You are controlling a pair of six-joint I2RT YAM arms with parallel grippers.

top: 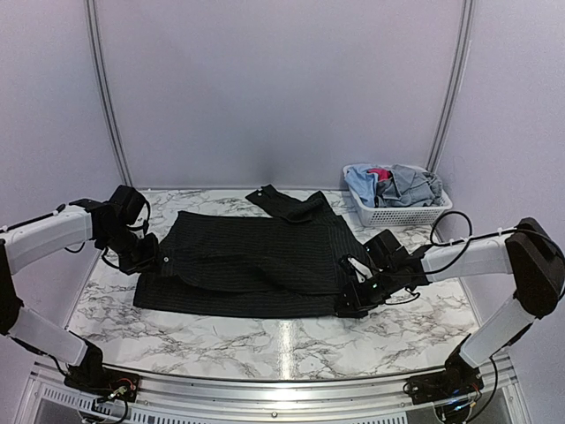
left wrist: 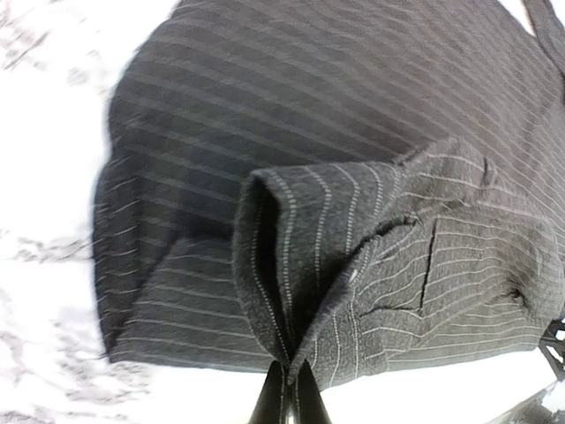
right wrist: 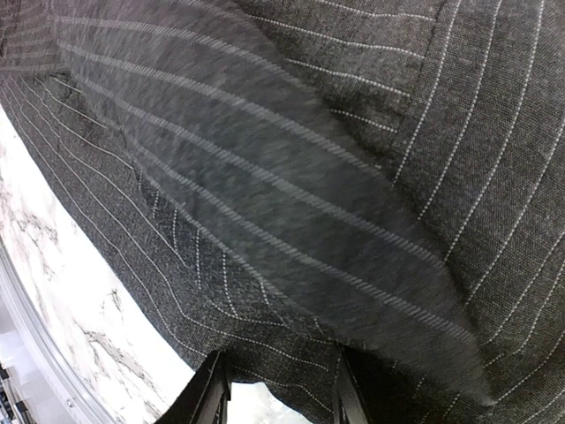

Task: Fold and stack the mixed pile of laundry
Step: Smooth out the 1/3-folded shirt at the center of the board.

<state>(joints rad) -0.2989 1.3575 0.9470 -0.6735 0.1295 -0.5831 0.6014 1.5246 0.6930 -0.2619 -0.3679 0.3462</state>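
Currently the black pinstriped shirt [top: 256, 261] lies spread flat on the desk [top: 265, 349], between both hands. Left hand [top: 148, 258] is pressed together, pinching a raised fold at the shirt's left edge. Right hand [top: 355, 296] sits at the right hem, fingers [right wrist: 214, 393] spread with cloth draped over the tips; other garments [top: 397, 184] sit in the white basket [top: 402, 215] at the far right corner.

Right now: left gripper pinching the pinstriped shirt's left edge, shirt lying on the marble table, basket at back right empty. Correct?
One thing is off: the basket isn't empty. The top external view shows it holding light blue and grey-blue garments and a pink-red piece. The rest stands: the left gripper is shut on a fold of the pinstriped shirt, which lies on the marble table.
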